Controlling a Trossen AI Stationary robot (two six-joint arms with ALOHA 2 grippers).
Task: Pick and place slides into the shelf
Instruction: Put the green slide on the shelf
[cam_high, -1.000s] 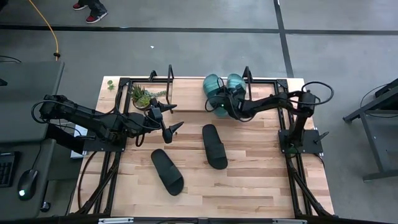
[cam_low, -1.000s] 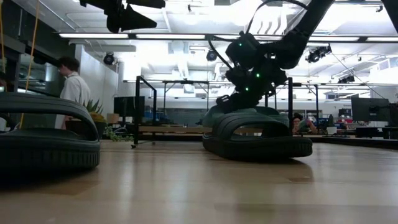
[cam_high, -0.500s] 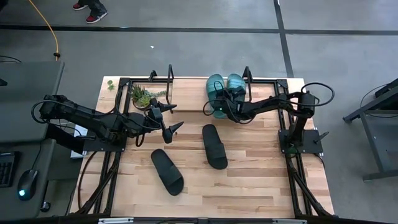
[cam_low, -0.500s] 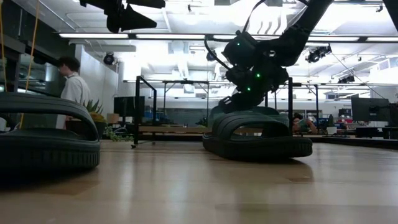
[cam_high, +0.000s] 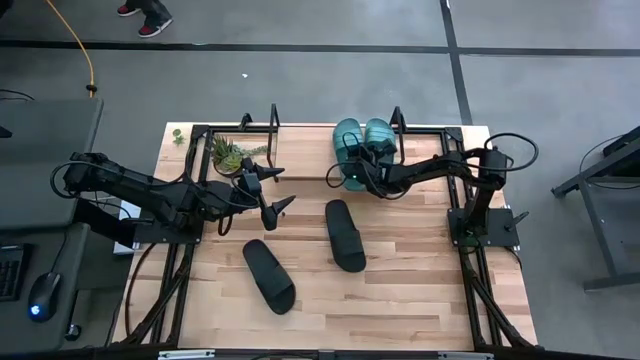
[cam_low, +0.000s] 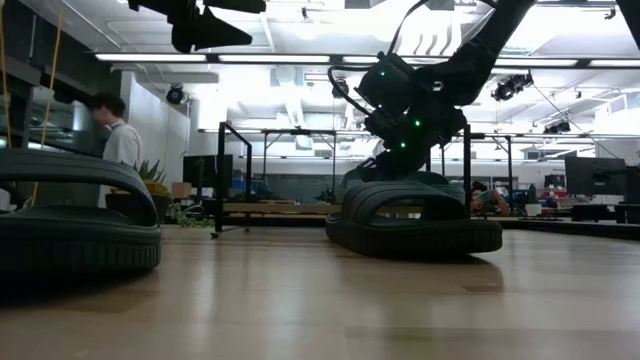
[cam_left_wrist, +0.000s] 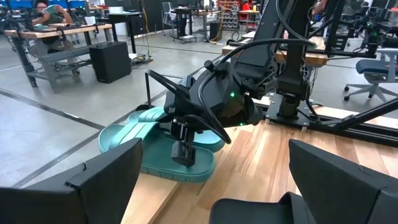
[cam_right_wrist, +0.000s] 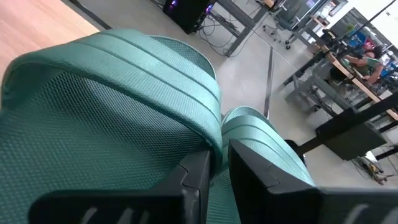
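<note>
Two teal slides (cam_high: 363, 138) lie side by side, soles down, on the shelf (cam_high: 300, 150), a light board between black wire end frames at the table's far edge. My right gripper (cam_high: 352, 176) is shut on the left teal slide (cam_left_wrist: 163, 157), reaching in from the table's right. Two black slides rest flat on the table, one in the middle (cam_high: 345, 234) and one nearer the near edge (cam_high: 269, 275). My left gripper (cam_high: 272, 191) hangs open above the table, left of the black slides and holding nothing. My right gripper pinches the left teal slide by the side edge of its wide strap (cam_right_wrist: 216, 142), on the side facing the other teal slide. The fingers (cam_left_wrist: 185, 151) slant down from the near-right side. The slide lies flat on the shelf board.
A small potted plant (cam_high: 227, 155) stands left of the shelf. Black wire end frames (cam_high: 272, 122) rise at the shelf's ends. Bare wood lies near the table's near edge (cam_high: 400, 300). A person (cam_low: 118, 140) stands in the room beyond.
My right gripper has turned a little, and the left teal slide has gone with it, straighter on the shelf, ending level with the other teal slide. My left arm has kept still.
</note>
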